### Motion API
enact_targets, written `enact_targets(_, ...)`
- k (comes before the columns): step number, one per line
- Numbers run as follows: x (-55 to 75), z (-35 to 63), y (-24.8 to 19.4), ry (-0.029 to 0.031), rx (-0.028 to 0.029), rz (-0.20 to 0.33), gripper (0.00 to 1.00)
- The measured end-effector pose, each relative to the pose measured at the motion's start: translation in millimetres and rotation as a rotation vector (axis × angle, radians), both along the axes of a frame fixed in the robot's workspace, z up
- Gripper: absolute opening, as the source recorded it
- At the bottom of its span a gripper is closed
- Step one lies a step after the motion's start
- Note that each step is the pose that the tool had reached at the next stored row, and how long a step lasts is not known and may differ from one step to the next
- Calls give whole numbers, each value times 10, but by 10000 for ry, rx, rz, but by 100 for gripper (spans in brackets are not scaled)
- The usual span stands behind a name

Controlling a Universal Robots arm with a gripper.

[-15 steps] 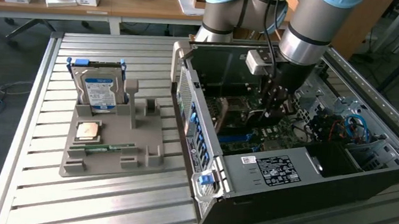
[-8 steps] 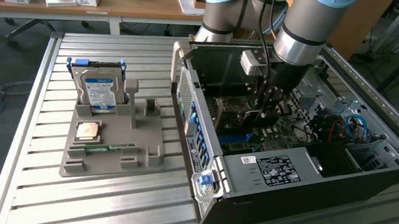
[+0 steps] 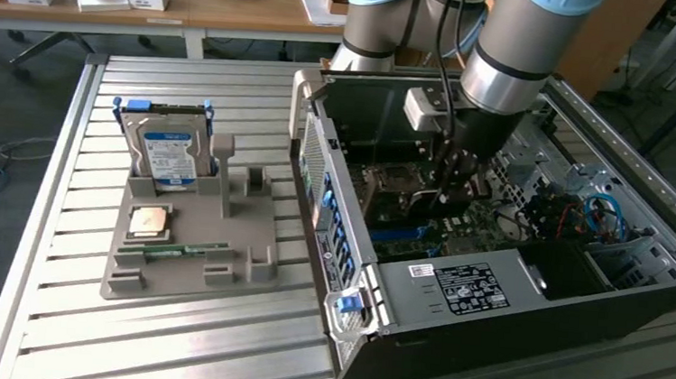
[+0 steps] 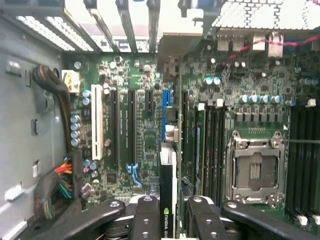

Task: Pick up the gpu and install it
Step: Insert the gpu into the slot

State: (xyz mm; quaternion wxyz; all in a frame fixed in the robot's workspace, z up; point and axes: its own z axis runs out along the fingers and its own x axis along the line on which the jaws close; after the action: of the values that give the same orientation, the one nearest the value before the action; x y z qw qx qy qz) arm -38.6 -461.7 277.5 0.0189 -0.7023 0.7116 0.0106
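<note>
My gripper [image 3: 451, 182] reaches down into the open computer case [image 3: 474, 295], just above the motherboard. In the wrist view the gpu [image 4: 167, 187] stands edge-on between the black fingers [image 4: 145, 217], a thin dark card with a green logo sticker near the grip. My gripper [image 4: 170, 222] is shut on it. The card's pale bracket end [image 4: 175, 47] points at the case's rear slot openings. The card hangs in line with the blue expansion slot [image 4: 166, 107] on the motherboard [image 4: 145, 135]. Whether its edge touches the slot I cannot tell.
A grey parts holder [image 3: 189, 241] lies on the slatted table at the exterior view's left, with a blue-labelled hard drive [image 3: 171, 154], a CPU chip [image 3: 148, 222] and a green memory stick [image 3: 176, 251]. Inside the case are a CPU socket [image 4: 255, 170], a white slot [image 4: 97, 120] and cable bundles [image 4: 60, 175].
</note>
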Motion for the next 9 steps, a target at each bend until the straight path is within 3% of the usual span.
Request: enact_targets(9,-108,-49,-2,-18,0,-1,26)
